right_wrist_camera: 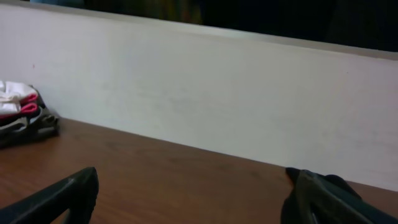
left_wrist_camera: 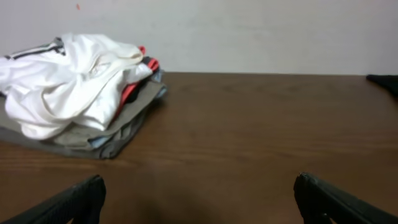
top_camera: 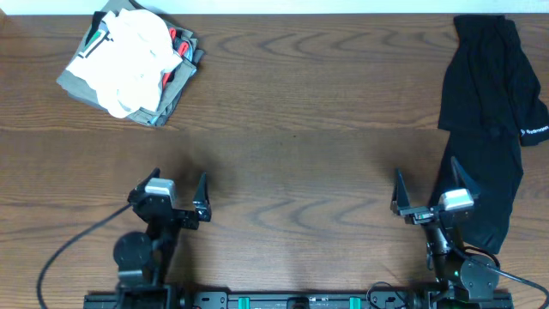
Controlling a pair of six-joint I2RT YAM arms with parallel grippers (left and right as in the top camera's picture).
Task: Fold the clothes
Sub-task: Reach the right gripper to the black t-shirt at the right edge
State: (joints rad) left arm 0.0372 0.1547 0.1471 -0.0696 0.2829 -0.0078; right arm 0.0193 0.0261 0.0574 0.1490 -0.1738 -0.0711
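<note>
The black garment (top_camera: 485,112) with a small white logo print lies crumpled along the right edge of the table, from the far right corner down to beside my right arm. A corner of it shows at the right edge of the left wrist view (left_wrist_camera: 387,82) and behind the right finger in the right wrist view (right_wrist_camera: 339,182). My right gripper (top_camera: 425,189) is open and empty, just left of the garment's lower part. My left gripper (top_camera: 178,184) is open and empty at the front left, far from the garment.
A stack of folded white, olive-grey and red garments (top_camera: 133,64) sits at the far left corner; it also shows in the left wrist view (left_wrist_camera: 74,93) and the right wrist view (right_wrist_camera: 22,115). A white wall (right_wrist_camera: 217,93) stands behind the brown wooden table (top_camera: 292,112).
</note>
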